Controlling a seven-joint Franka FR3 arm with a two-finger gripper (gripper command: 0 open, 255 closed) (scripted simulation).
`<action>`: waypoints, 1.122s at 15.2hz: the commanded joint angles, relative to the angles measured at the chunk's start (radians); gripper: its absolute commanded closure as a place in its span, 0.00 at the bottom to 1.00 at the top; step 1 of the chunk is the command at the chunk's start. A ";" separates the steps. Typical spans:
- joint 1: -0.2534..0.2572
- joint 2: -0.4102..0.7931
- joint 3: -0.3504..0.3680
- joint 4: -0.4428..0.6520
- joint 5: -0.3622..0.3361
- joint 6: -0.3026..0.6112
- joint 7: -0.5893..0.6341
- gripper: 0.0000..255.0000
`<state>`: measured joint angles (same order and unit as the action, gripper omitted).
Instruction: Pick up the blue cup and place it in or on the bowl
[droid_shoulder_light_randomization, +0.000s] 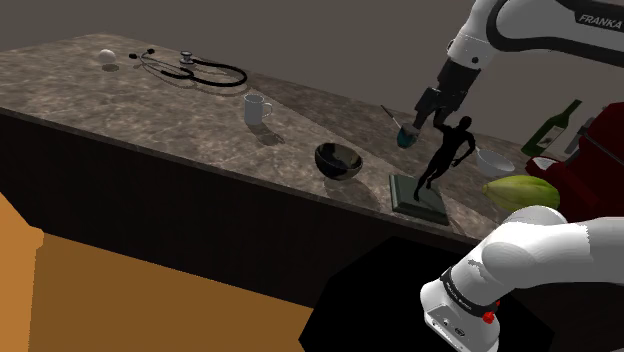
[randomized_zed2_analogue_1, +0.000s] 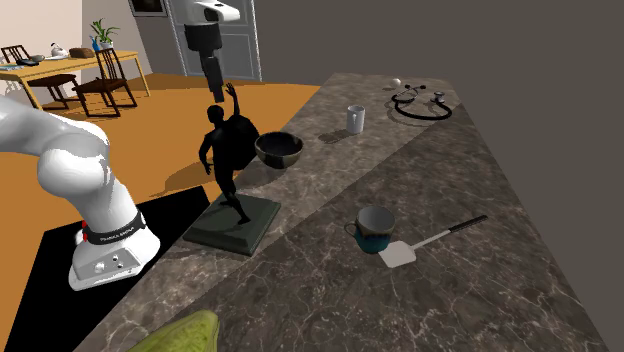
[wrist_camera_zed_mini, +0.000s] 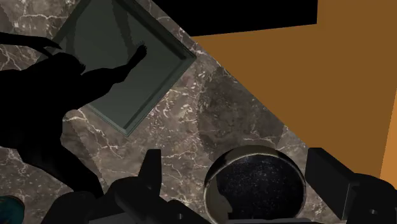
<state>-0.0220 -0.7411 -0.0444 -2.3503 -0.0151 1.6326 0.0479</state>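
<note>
**Shoulder view.** Blue cup (droid_shoulder_light_randomization: 408, 136): dark teal-blue, on the marble counter (droid_shoulder_light_randomization: 150, 90) behind the black statue (droid_shoulder_light_randomization: 445, 150), with the gripper (droid_shoulder_light_randomization: 428, 118) above.

**Second exterior view.** Cup (randomized_zed2_analogue_1: 375, 228) stands upright, long axis vertical and mouth upward, with its handle toward this view's left. It sits beside a white spatula (randomized_zed2_analogue_1: 430, 243), well apart from the black bowl (randomized_zed2_analogue_1: 279, 150).

**Wrist view.** Gripper (wrist_camera_zed_mini: 236, 167): fingers spread and empty, with the bowl (wrist_camera_zed_mini: 257, 186) below between them.
</note>
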 joint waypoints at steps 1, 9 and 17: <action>0.000 0.000 0.000 0.000 0.000 0.000 0.000 0.00; -0.029 0.124 -0.164 -0.031 -0.091 0.173 -0.229 0.00; -0.038 0.340 -0.322 0.034 -0.112 0.345 -0.466 0.00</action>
<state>-0.0635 -0.4403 -0.3513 -2.3122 -0.1338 2.0781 -0.3903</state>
